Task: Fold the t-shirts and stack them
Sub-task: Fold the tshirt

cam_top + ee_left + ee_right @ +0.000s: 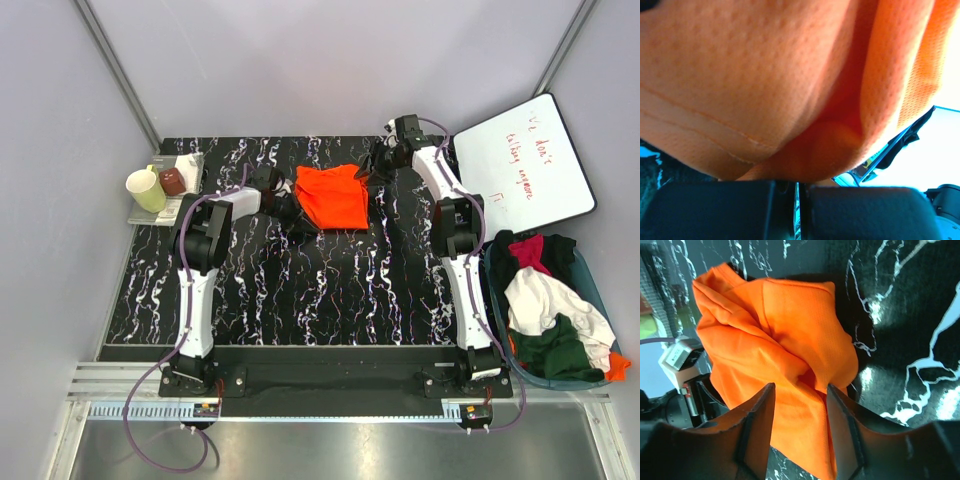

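A bright orange t-shirt lies bunched and partly folded at the back middle of the black marbled table. My left gripper is at its left edge. In the left wrist view its jaws stand closed to a sliver, and orange fabric rises straight from them and fills the view. My right gripper is at the shirt's far right corner. In the right wrist view it is open, its fingers astride a fold of the shirt.
A blue basket at the right edge holds white, dark green, magenta-red and black shirts. A whiteboard with red writing leans at the back right. A yellow mug and a brown cup stand at the back left.
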You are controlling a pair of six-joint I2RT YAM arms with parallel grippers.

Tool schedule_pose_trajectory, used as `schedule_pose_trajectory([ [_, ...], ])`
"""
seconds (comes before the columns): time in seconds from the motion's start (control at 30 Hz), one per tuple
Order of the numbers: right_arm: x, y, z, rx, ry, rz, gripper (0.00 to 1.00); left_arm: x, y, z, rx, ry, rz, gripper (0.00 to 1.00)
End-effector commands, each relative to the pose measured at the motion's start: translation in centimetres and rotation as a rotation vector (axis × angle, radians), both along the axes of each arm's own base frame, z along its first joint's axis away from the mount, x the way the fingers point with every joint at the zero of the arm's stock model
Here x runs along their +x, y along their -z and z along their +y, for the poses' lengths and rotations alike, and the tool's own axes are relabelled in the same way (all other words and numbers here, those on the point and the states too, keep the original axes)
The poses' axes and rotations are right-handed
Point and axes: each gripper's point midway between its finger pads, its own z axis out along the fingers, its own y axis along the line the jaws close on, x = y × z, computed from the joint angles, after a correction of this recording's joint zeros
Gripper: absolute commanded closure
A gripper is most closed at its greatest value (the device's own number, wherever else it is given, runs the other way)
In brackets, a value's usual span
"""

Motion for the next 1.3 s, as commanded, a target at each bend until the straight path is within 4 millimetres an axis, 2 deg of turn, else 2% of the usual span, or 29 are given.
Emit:
schedule_pose_trajectory([
  [0.0, 1.3, -2.3, 1.4, 0.07, -0.019, -0.069, 0.55, 0.3, 1.6, 0.5, 0.036, -0.017, 0.02, 1.0],
  [0.27, 1.6, -2.4, 2.3, 0.133, -0.029, -0.07, 0.7, 0.4, 1.8, 0.5, 0.041, -0.02, 0.026, 1.0],
  [0.3, 1.5, -2.4, 2.5, 0.144, -0.035, -0.063, 0.76, 0.3, 1.8, 0.6, 0.043, -0.021, 0.027, 1.0],
  [0.4, 1.3, -2.2, 2.5, 0.148, -0.036, -0.052, 0.77, 0.4, 1.9, 0.6, 0.044, -0.021, 0.027, 1.0],
  [0.53, 0.9, -2.3, 2.0, 0.123, -0.021, -0.043, 0.72, 0.5, 1.8, 0.6, 0.044, -0.024, 0.026, 1.0],
  [0.73, 1.2, -2.4, 2.2, 0.135, -0.028, -0.056, 0.81, 0.3, 2.0, 0.7, 0.051, -0.023, 0.029, 1.0],
  [0.9, 2.3, -5.2, 2.3, 0.143, -0.024, -0.139, 0.89, -0.2, 2.3, 0.9, 0.063, -0.021, 0.045, 1.0],
  [1.03, 3.0, -8.8, 2.3, 0.156, -0.016, -0.227, 0.91, -0.4, 2.7, 1.2, 0.079, -0.028, 0.061, 1.0],
  [1.13, 3.5, -10.8, 1.9, 0.142, 0.005, -0.278, 0.92, -0.5, 2.9, 1.2, 0.082, -0.028, 0.067, 1.0],
  [1.27, 4.0, -11.3, 1.0, 0.114, 0.033, -0.304, 0.93, -0.5, 3.0, 1.4, 0.087, -0.031, 0.071, 1.0],
])
